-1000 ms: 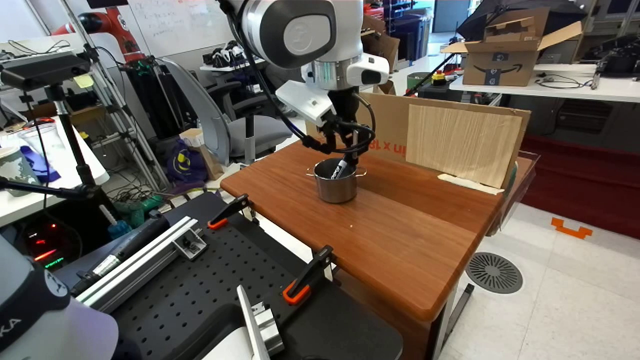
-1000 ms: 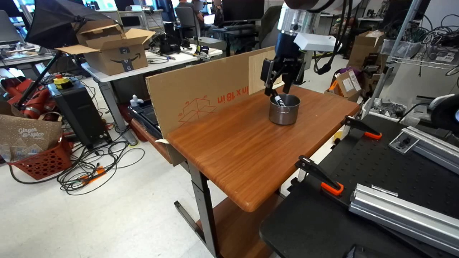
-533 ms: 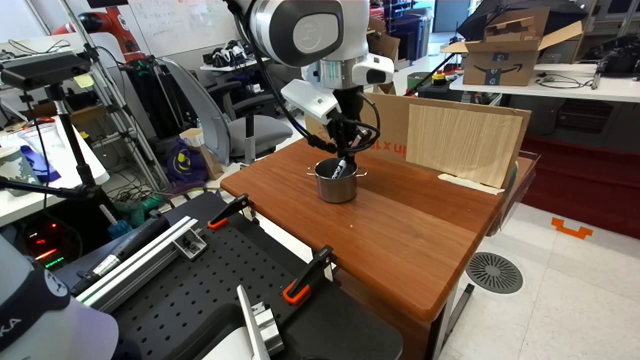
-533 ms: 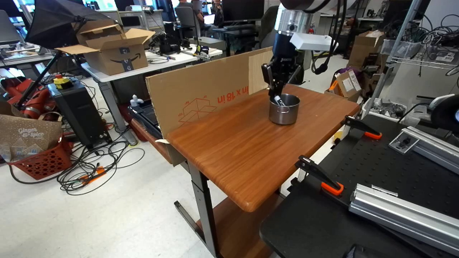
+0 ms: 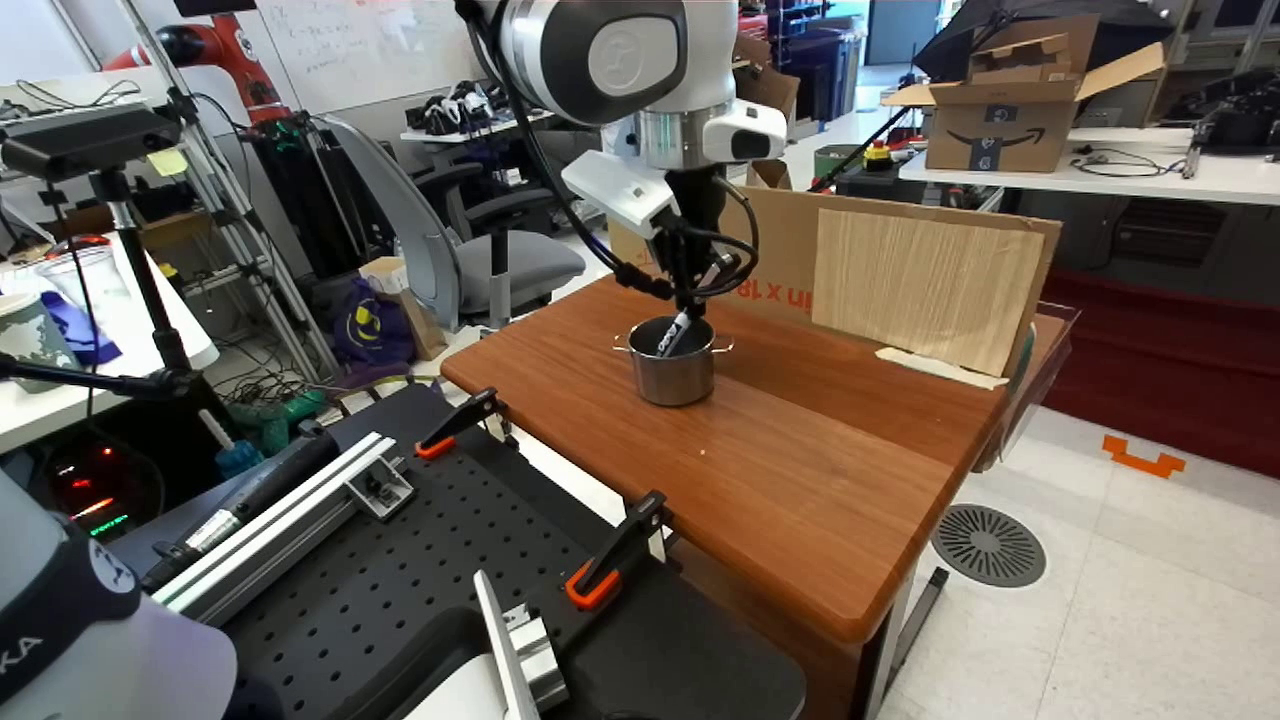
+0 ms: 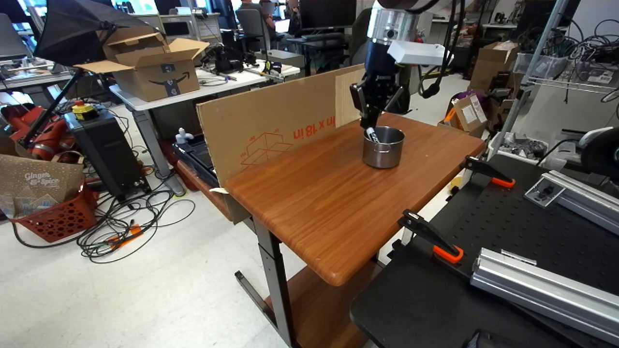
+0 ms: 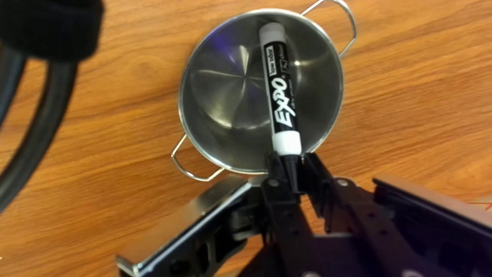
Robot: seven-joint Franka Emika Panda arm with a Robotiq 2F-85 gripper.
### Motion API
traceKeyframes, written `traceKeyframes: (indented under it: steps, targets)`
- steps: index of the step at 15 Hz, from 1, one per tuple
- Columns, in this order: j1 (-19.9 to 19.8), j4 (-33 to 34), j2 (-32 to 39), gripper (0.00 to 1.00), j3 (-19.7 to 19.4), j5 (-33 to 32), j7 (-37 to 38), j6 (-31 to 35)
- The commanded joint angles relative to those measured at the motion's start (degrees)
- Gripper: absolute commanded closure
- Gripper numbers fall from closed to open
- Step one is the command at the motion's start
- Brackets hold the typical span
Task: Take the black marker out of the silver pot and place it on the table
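Reddish-brown wood is the top of the table [image 6: 314,193], and along one edge a cardboard panel [image 6: 271,123] stands upright and blocks this side, behind the gripper [image 7: 293,169]. A pale wooden sheet [image 5: 925,290] is against this panel. On the opposite side, across a gap, I see the black perforated bench [image 5: 440,540] with two clamps [image 5: 630,530] at its edge. The silver pot [image 5: 673,382] stands on the table. The black marker [image 7: 281,90] is tilted, its grey end inside the pot, and the gripper pinches it by the dark end, near the rim. The gripper itself hides part of this end. Whether the grey end touches the pot, I cannot tell. In both exterior views the arm [image 5: 690,130] is cut off by the top border; in the wrist view dark, blurred cables [image 7: 48,115] cover a left portion of the table.
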Motion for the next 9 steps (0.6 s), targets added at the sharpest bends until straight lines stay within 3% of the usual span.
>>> traceKeyframes:
  steps: [1,9]
  targets:
    - [2.12,-0.19,-3.24,0.95,-1.96,-3.28,3.62,-3.74]
    - [5.54,2.20,-10.45,0.95,-3.50,-13.32,14.08,-9.46]
